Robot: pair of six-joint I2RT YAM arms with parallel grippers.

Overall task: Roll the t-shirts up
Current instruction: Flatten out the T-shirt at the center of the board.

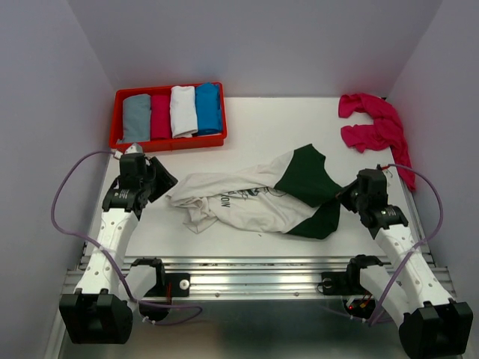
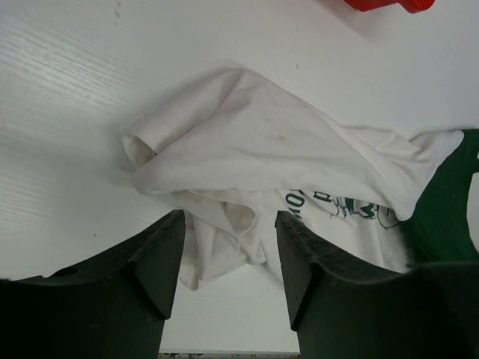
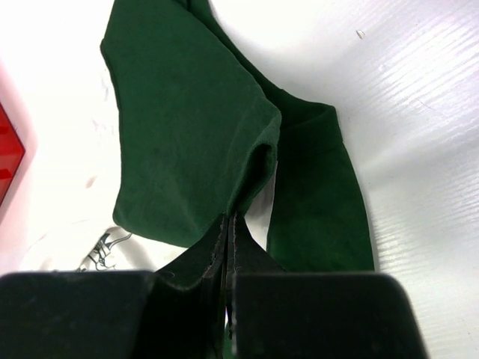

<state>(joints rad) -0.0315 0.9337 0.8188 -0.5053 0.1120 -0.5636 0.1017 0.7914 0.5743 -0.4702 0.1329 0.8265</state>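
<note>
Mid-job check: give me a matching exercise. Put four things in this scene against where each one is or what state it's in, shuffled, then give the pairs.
Things:
1. left gripper
2. right gripper
3. pink t-shirt
4. red tray

Places or states:
A. holds four rolled garments, at the far left of the table
B. shut on dark green cloth of the cream-and-green t-shirt
C. open, at the crumpled cream end of that shirt
D. lies crumpled and unrolled at the far right corner

Pairs: 1-C, 2-B, 3-D, 4-A
</note>
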